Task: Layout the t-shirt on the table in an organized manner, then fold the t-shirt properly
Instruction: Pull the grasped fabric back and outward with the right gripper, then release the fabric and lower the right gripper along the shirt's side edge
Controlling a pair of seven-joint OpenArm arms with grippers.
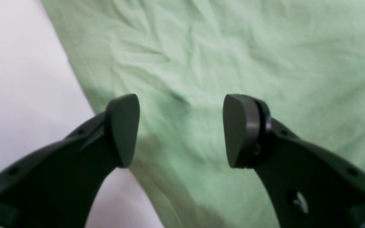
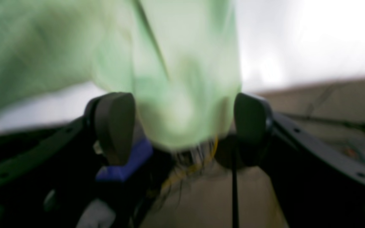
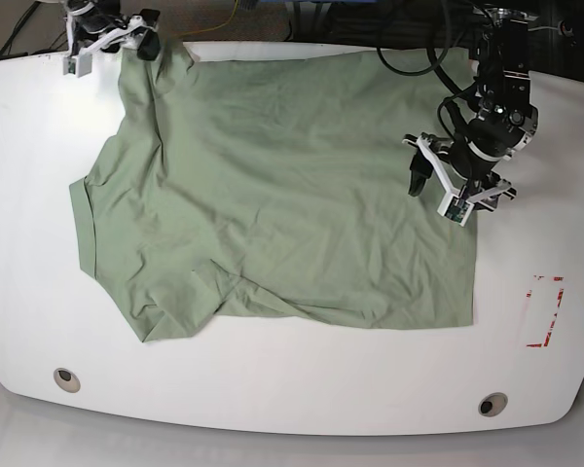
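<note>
The left gripper hangs with its jaws spread wide and nothing between them; its wrist view shows wrinkled cloth of the t-shirt directly beneath and a strip of bare table off to one side, past the shirt's edge. Only the base view shows where that puts it: over the shirt's edge on that view's right side, with red tape marks on the table beyond it.

The right gripper also has its pads apart, and a blurred bunch of pale green cloth sits between them; whether the pads press it I cannot tell. The base view places this gripper at the shirt's far corner, by the table's rear edge.

From above, the t-shirt lies mostly spread on the white table, one sleeve folded under near the front. Two grey grommets sit close to the front edge.
</note>
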